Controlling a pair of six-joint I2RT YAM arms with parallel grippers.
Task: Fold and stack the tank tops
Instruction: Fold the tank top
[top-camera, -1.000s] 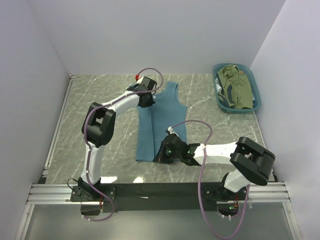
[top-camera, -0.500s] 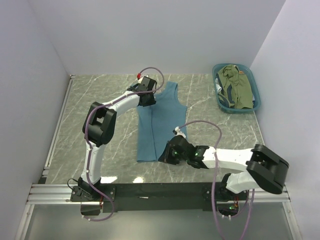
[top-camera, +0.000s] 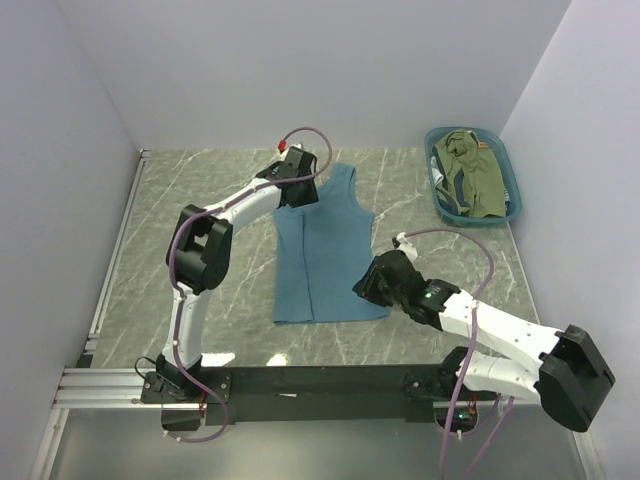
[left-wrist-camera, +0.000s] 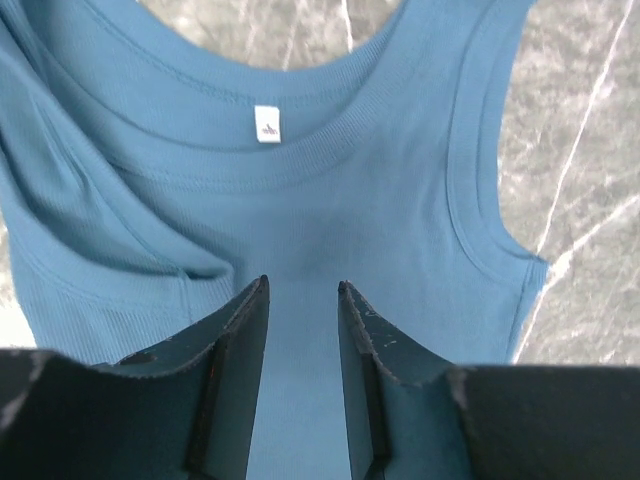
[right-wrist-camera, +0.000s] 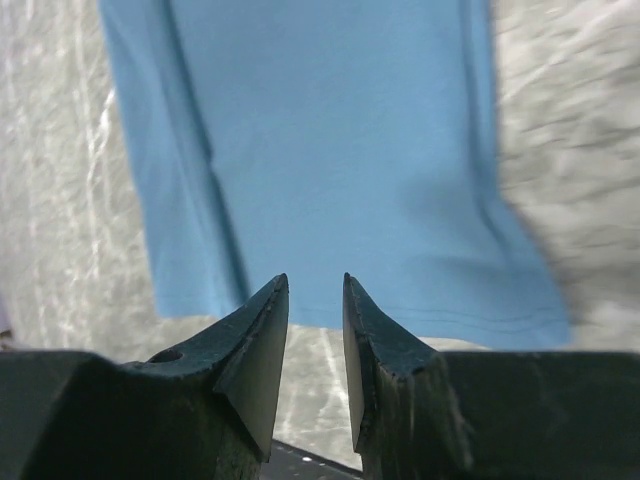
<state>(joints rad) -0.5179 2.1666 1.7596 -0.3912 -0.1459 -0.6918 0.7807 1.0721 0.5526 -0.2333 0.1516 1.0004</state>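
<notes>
Step in hand: first lengthwise fold of the teal-blue tank top (top-camera: 325, 250); its left side already lies turned in over the body, with a crease running down the middle.
Where it lies: flat on the marbled surface (top-camera: 200, 180), between the two arms, well apart from the teal basket (top-camera: 466, 129).
Long axis: runs from the arms' side toward the far wall, leaning slightly left.
Which way it points: neckline and straps at the far end, hem at the near end; the white neck label (left-wrist-camera: 267, 124) faces up.
Left pincer (top-camera: 295, 190): spread, nothing between its fingers, hovering over the cloth just below the neckline.
Right pincer (right-wrist-camera: 315, 320): spread and empty, poised over the hem near the right corner.
Right side of the top: not yet folded; the right strap and arm opening lie flat and open.
Next move, as I judge it: take the right strap with one pincer and the right hem corner with the other, then carry that long edge over to the crease, keeping both ends level so the hem does not skew.
After that: probably a crosswise fold, hem toward neckline.
Other tops: the olive-green tank top (top-camera: 480, 175) lies crumpled in the basket, with darker cloth beside it that is too small to make out.
</notes>
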